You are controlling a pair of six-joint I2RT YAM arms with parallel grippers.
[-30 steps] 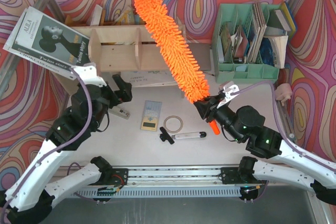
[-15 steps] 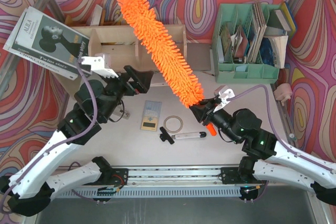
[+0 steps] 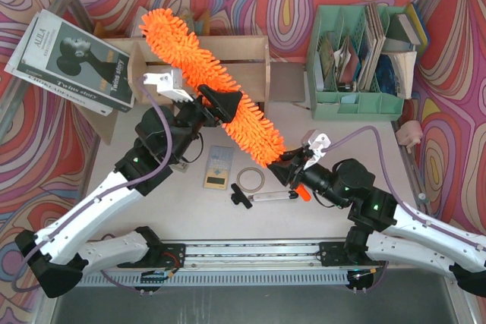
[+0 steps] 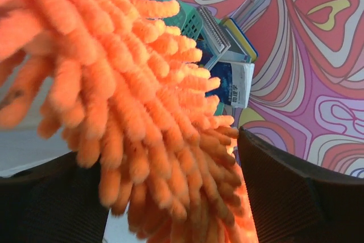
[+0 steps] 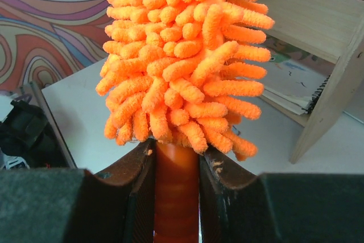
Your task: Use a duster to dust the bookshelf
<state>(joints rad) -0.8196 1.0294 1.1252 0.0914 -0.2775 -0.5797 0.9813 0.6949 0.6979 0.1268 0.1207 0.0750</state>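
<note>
Duster handle (image 5: 177, 192) sits pinched between the two fingers (image 5: 134, 197) of the right gripper (image 3: 291, 171). Both pads press flat against the slim orange shaft, just below where the fluff begins. A short stub of handle pokes out on the near side of that gripper in the top view.

From this grip the duster (image 3: 182, 47) runs away to the far left, its fluffy head slanting up across the table (image 3: 152, 210). The head lies over the top of the bookshelf (image 3: 247, 45) and its tip reaches the shelf's far left end.

The left gripper (image 3: 222, 102) is at the middle of the head, jaws spread wide. In the left wrist view orange strands fill the whole gap between its black fingers (image 4: 296, 197). Whether they squeeze the fluff cannot be told.

The bookshelf stands at the far side of the table, left of centre, with its open front facing the arms. A corner of it shows to the right in the right wrist view.

A mint-green file organiser (image 3: 357, 100) packed with papers stands to its right. A magazine (image 3: 72, 55) lies tilted at the far left. Near the arms lie a small yellow-edged device (image 3: 218, 168), a ring (image 3: 250, 180) and a pen-like tool (image 3: 267, 197).
</note>
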